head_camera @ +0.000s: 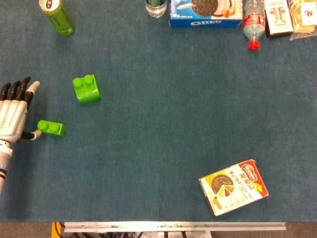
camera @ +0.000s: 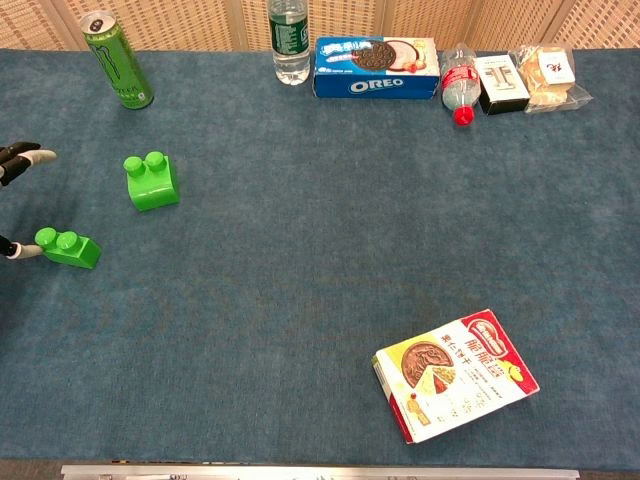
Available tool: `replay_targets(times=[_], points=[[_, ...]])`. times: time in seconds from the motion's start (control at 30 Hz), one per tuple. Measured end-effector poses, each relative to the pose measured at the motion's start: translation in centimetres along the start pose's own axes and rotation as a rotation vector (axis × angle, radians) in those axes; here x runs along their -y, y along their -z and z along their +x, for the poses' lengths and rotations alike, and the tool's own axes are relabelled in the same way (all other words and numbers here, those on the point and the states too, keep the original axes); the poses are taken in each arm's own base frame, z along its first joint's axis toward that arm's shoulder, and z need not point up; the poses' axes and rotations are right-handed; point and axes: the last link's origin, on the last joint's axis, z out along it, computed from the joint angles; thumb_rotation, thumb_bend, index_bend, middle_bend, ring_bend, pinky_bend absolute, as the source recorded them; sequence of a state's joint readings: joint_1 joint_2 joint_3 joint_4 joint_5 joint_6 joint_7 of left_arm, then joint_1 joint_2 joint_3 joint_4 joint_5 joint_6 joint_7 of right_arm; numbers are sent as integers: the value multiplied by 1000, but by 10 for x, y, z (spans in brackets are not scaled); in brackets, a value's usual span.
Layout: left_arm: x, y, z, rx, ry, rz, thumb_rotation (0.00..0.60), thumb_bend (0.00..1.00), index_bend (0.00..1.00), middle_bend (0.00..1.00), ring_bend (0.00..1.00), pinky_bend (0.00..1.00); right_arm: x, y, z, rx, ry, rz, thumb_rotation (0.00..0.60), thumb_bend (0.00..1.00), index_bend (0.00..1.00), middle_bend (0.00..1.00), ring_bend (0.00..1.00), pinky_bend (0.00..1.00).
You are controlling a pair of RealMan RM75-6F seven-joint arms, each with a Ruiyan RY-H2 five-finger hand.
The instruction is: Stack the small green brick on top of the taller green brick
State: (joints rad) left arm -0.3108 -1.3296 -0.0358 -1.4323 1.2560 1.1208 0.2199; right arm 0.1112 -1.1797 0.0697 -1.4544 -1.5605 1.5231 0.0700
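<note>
Blue table [head_camera: 163, 124], small green brick [head_camera: 51, 128] touching left hand's [head_camera: 12, 114] thumb

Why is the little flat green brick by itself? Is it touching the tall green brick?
Apart. In the head view, bare blue tablecloth shows between the little flat green brick and the tall green brick; the chest view shows the same gap.

bench [head_camera: 163, 124]: blue cloth cover
taller green brick [head_camera: 86, 89]: landmark, on the bench's left part
small green brick [head_camera: 51, 128]: near-left of it
cake-mix box [head_camera: 233, 186]: far right, nearer edge
Oreo box [head_camera: 205, 12]: far edge, right of it
</note>
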Motion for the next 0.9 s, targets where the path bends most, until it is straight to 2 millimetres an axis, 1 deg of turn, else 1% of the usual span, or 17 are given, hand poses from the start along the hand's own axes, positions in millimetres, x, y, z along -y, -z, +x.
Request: replay_targets(times=[0.23, 0.33, 0.47, 0.6, 0.73, 0.9], points=[[-4, 8, 2, 16, 28, 1, 600, 0, 20, 0, 0, 31, 0, 0, -1, 3, 2, -1, 600, 397, 701, 454, 419, 636], [-7, 14, 5, 22, 35, -2, 600, 0, 44, 0, 0, 32, 0, 0, 0, 3, 0, 0, 600, 397, 701, 454, 419, 636], [-7, 18, 10, 45, 52, -11, 600, 0, 129, 0, 0, 32, 0, 0, 0, 3, 0, 0, 600, 397, 701, 454, 419, 636], [-9, 17, 12, 95, 67, -27, 600, 0, 218, 0, 0, 32, 0, 0, -1, 5, 1, -1, 600, 397, 701, 454, 419, 636], [-14, 12, 15, 141, 77, -50, 600, 0, 298, 0, 0, 32, 0, -1, -1, 5, 2, -2, 600, 397, 701, 454, 419, 636], [-16, 5, 17, 171, 87, -47, 600, 0, 350, 0, 0, 32, -1, -1, 0, 2, 1, -4, 600, 398, 701, 454, 419, 636]])
